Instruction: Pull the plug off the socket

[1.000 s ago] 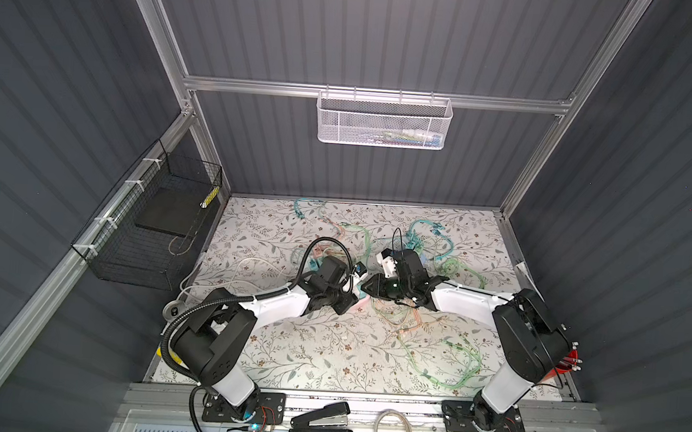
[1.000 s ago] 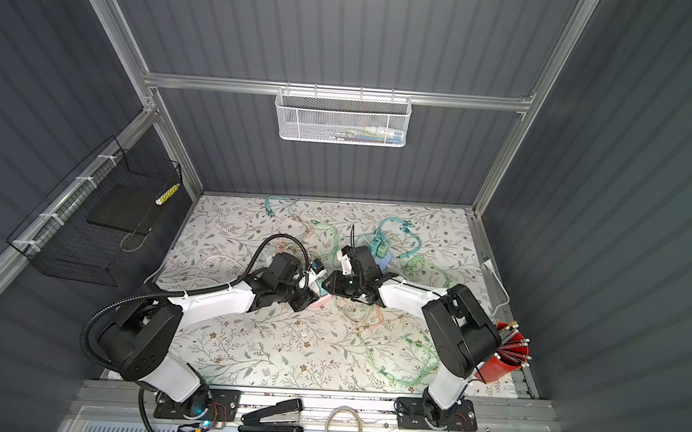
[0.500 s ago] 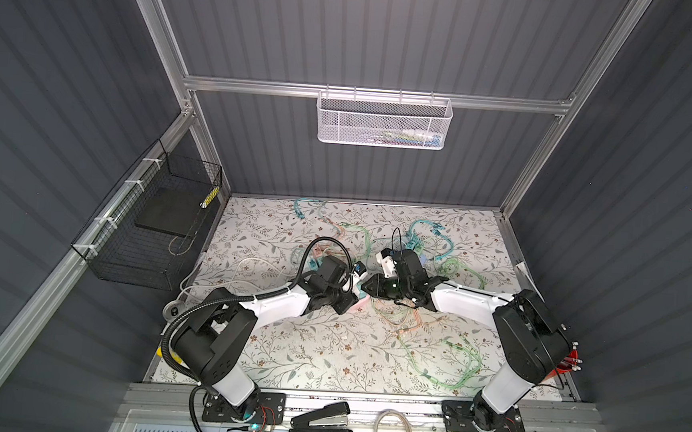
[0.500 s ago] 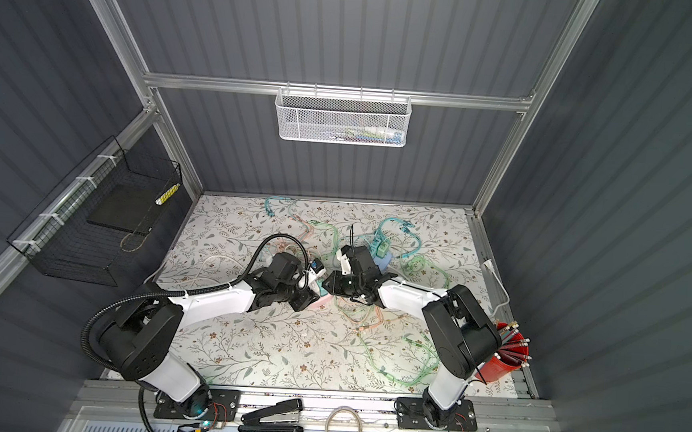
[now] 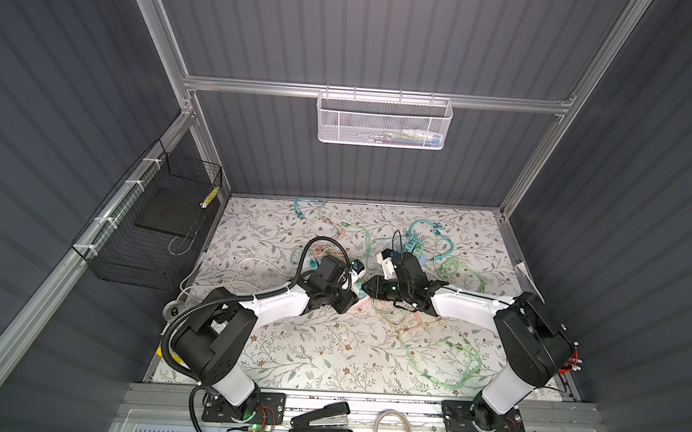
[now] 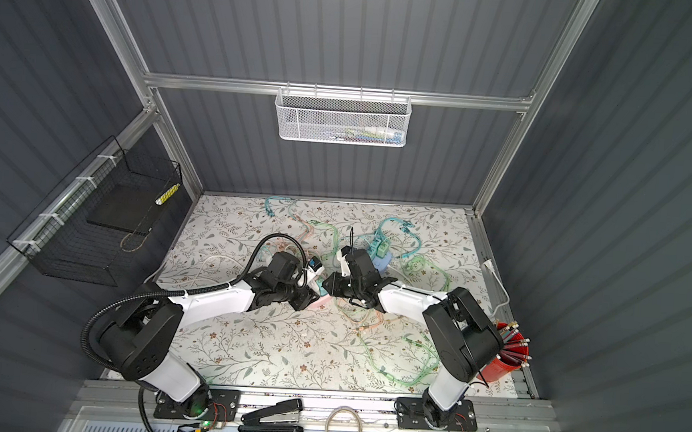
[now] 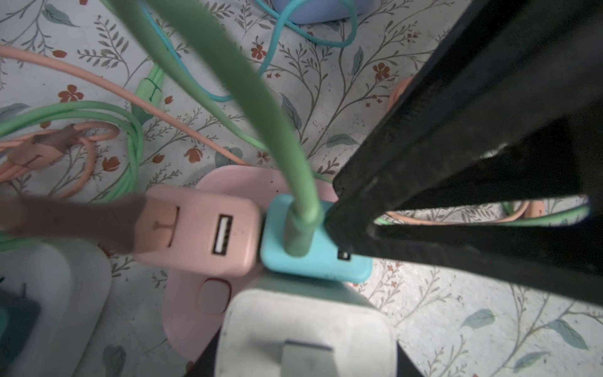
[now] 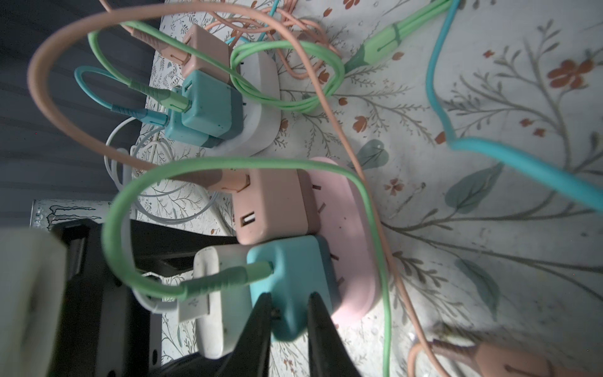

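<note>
Right gripper (image 8: 290,297) clenches the teal plug (image 8: 293,271) on the pink power strip (image 8: 352,228); left gripper (image 7: 177,284) straddles the strip, grip unclear.

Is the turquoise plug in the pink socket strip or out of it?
In. The turquoise plug sits flush against the pink socket strip, no prongs showing, with the right end effector shut on it.

Close-up here — a pink power strip (image 7: 182,320) on the floral cloth (image 7: 326,81), with a pink USB adapter (image 7: 202,235) and a teal plug (image 7: 326,271) plugged in side by side, touching. A green cable (image 7: 257,98) goes into the teal plug, and the right gripper (image 7: 334,209) pinches its edge — black fingers nearly together.
</note>
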